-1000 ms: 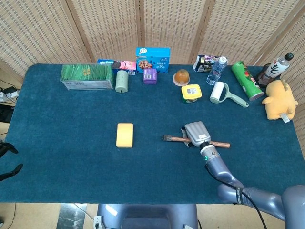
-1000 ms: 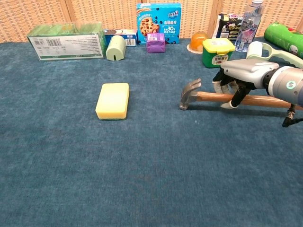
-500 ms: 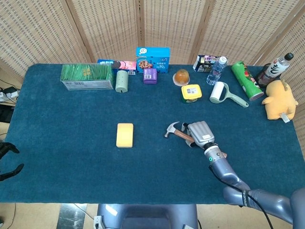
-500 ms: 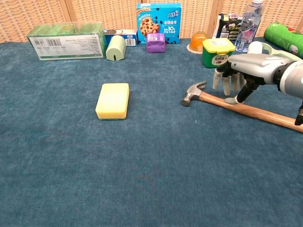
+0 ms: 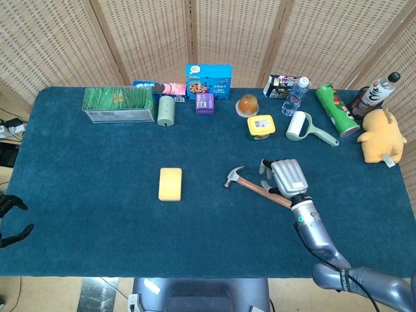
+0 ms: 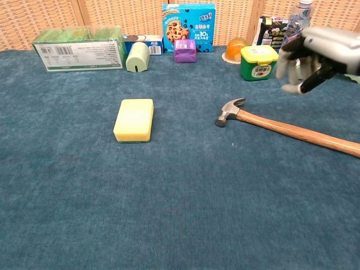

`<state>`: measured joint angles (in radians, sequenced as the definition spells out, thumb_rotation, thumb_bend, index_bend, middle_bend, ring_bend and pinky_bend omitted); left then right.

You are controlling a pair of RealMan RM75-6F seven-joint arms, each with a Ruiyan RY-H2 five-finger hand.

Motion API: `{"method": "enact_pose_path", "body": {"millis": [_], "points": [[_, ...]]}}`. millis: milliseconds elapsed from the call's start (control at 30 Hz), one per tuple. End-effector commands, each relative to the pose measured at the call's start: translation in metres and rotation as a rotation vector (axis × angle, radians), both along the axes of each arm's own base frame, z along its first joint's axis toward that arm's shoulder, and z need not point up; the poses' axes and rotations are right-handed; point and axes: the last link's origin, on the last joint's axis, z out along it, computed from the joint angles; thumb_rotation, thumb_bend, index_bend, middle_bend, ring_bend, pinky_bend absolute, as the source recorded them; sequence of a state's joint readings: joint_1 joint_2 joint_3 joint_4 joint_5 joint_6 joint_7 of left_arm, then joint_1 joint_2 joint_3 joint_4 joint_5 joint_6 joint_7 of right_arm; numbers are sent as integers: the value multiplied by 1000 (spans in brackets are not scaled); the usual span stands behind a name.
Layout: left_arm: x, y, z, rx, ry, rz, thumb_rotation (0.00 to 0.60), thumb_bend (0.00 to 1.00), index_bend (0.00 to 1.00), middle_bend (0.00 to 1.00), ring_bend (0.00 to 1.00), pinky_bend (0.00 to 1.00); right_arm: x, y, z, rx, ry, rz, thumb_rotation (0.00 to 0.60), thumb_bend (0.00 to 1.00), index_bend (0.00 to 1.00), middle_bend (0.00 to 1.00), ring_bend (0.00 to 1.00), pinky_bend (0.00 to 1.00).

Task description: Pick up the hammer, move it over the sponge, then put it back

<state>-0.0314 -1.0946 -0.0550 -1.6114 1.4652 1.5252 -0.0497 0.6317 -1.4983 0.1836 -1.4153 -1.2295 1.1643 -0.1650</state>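
Change: a second ago my right hand had its fingers around the hammer handle; now it is lifted clear of it, and I see nothing in its grasp.
Right hand: fingers hang down, slightly apart, holding nothing; in the head view the hand shows over the handle, but the chest view shows it raised above the table, not touching.
Hammer: lies flat on the blue tablecloth, head toward the sponge, wooden handle running off toward my right side. It is angled differently than a second ago, when it lay nearly level across the chest view.
Sponge: yellow, well apart from the hammer head, to its left in both views; it has not shifted.
Left hand: open and empty at the far left edge of the head view; I cannot find it in the chest view.
Meaning for the task: I judge this as either the put-back just finished or a grasp that let go; these pictures alone don't settle which. If the pass over the sponge is not done, I need to come down again and close on the handle near the head.
Risk: the handle may roll or swing again as I close.
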Motion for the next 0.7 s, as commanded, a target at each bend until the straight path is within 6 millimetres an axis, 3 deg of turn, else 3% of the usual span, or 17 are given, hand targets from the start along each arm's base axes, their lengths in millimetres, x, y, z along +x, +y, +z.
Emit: {"method": "enact_pose_path", "body": {"millis": [33,233,700], "points": [[-2,-1,-1,9,-6,3,600,224,450,366,264,186,-16,7,19,-94,-9,18,600,357,615,764,838,718],[-5,1,-8,12,-19,7,600,225,451,366,264,186,-43,26,38,-135,83,-28,600,357,686,808,892,751],[-6,4,-25,-18,-36,1,600,224,450,366,264,186,-85,72,73,-186,115,-175,600,358,698,808,879,748]]}}
